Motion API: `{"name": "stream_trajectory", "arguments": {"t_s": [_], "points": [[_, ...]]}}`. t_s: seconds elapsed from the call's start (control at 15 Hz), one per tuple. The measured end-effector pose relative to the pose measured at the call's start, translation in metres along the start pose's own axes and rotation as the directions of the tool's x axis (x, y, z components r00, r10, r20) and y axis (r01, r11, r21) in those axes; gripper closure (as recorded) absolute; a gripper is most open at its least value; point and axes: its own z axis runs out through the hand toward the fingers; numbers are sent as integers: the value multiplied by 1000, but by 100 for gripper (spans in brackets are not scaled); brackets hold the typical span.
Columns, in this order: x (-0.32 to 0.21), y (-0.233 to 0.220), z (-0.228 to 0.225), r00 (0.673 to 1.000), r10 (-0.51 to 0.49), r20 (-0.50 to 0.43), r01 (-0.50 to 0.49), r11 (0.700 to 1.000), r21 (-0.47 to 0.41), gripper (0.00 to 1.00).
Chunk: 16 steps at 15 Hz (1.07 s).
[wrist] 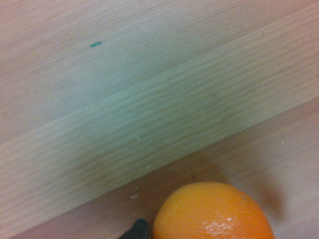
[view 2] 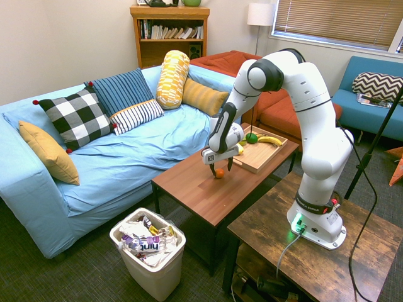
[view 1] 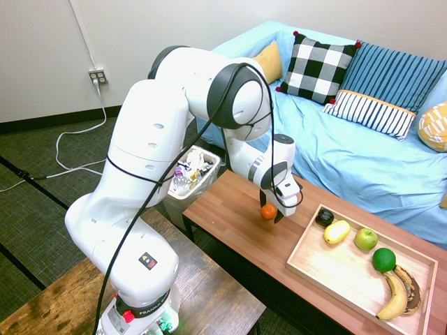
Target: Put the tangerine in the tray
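The tangerine [view 1: 268,211] is glowing bright orange, small and round, its dimpled skin catching a glossy highlight in the wrist view. It is sitting on the bench [view 2: 208,194], well apart from the tray [view 1: 361,271]. The tool [view 1: 271,207] is hanging low over it with its fingers spread wide, one on either side of the fruit, and is not clenching it.

The bench is showing smooth reddish-brown wood in straight bands of differing tone, with fine grain running along them and a tiny green fleck [wrist: 95,44] marking the surface. The tray is a shallow rectangle of pale wood with low raised edges. Inside it, a dark, rounded item [view 1: 325,217] is lying near one corner, just beside a smooth yellow lemon [view 1: 336,232]. A shiny, light-green apple [view 1: 366,239] is resting between the lemon and a round, deeper-green lime [view 1: 383,259]. Two curved bananas [view 1: 401,295] are lying beside the lime, one plain yellow, the other heavily browned.

Behind the bench, a sofa [view 2: 129,167] is wearing a loose, wrinkled light-blue cover and carrying soft cushions [view 2: 77,117], among them a black-and-white checked one with red corner pompoms and striped ones.
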Motion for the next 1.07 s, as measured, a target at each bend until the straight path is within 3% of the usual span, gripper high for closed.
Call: {"name": "stream_trajectory", "arguments": {"t_s": [1.07], "points": [[-1,-7,-1,1000,-2,19,2,1000,21,100]]}}
